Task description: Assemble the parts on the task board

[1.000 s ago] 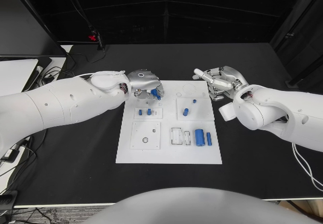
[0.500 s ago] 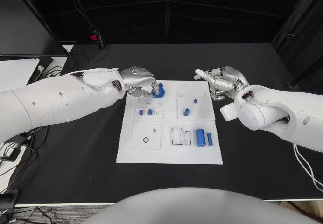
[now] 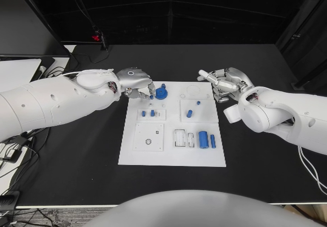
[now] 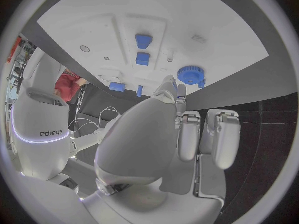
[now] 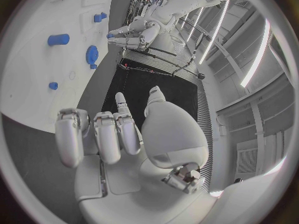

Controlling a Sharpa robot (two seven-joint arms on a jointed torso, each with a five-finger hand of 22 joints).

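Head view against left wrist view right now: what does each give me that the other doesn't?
Head view alone: the right hand raised off the board's far right corner, holding nothing, and the two blue cylinders near the board's front. Left wrist view alone: the left hand from behind. Both: the task board, the blue gear lying at its far edge.

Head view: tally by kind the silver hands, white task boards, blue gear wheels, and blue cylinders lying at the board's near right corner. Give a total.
Silver many-fingered hands, left hand and right hand: 2
White flat task board: 1
Blue toothed gear wheel: 1
Blue cylinders, thick cylinder and slim cylinder: 2
Total: 6
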